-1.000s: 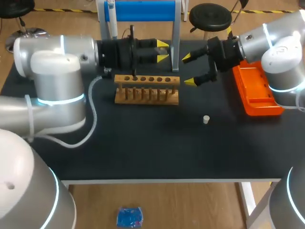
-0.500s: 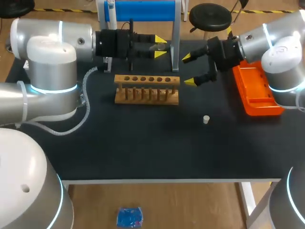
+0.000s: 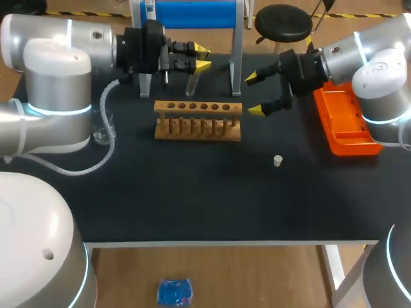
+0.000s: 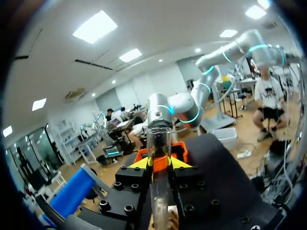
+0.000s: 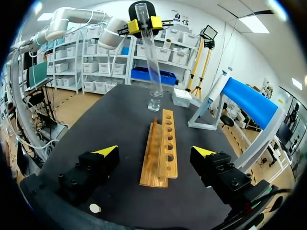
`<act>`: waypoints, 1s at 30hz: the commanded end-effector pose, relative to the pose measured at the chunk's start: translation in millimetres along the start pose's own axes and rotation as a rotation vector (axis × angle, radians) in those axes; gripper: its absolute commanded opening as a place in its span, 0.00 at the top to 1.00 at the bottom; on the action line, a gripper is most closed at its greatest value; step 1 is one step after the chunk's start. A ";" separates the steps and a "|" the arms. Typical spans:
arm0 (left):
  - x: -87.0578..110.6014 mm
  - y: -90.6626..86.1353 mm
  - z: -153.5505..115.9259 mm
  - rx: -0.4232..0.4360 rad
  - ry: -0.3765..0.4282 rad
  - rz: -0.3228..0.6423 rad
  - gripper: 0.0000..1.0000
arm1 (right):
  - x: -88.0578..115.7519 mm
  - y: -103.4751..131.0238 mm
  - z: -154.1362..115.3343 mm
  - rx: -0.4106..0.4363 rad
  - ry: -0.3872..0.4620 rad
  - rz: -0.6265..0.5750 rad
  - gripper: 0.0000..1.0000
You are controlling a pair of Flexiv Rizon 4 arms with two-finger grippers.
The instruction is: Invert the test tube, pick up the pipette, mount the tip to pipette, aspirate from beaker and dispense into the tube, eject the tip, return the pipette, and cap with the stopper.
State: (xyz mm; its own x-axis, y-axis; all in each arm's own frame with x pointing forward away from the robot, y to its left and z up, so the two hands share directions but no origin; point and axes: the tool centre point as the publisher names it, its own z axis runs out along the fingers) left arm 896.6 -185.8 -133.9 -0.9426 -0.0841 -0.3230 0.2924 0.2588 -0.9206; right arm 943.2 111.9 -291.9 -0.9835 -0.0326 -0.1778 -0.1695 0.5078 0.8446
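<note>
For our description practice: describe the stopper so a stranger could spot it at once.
Start at the black table, then find the wooden rack and the orange tray. On bare tabletop before the gap between them lies the stopper: small, pale, alone.

Silver-grey arms (image 3: 58, 77), cyan-lit joint rings (image 3: 61, 110); black screw-studded wrists (image 3: 144, 48); yellow-tipped jaws; pale hose (image 3: 108, 95).

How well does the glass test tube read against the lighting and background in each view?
Head view: the test tube, in the left pincer, is faint against the black table. Left wrist view: its rim shows plainly against the other arm and its dark gripper. Right wrist view: its outline is clear against the lit room behind, with no glare hiding it.
</note>
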 end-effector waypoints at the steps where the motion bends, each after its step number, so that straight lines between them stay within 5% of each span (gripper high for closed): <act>1: -2.5 -1.4 3.8 -0.018 -0.044 -0.281 1.00 | 0.8 0.4 -0.5 0.002 -0.001 0.000 0.00; 9: -2.5 -1.4 3.8 -0.018 -0.044 -0.281 1.00 | 0.8 0.4 -0.5 0.002 -0.001 0.000 0.00; 12: -8.9 -1.3 8.5 -0.083 -0.104 -0.383 1.00 | 0.8 0.4 -0.5 0.002 -0.001 0.000 0.00; 17: -16.8 -9.5 2.8 0.005 -0.205 -0.410 1.00 | 0.8 0.4 -0.5 0.002 -0.001 0.000 0.00; 21: -24.1 5.8 2.8 -0.021 -0.250 -0.502 1.00 | 0.8 0.4 -0.5 0.002 -0.001 0.000 0.00; 30: -32.8 9.8 7.9 0.115 -0.198 -0.367 1.00 | 0.8 0.4 -0.5 0.002 -0.001 0.000 0.00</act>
State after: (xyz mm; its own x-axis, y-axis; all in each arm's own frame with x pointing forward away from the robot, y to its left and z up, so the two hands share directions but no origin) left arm 923.0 -189.6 -126.2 -0.9320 -0.3623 0.0095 -0.0677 0.1484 -0.9866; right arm 943.2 111.9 -291.9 -0.9835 -0.0325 -0.1778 -0.1695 0.5079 0.8446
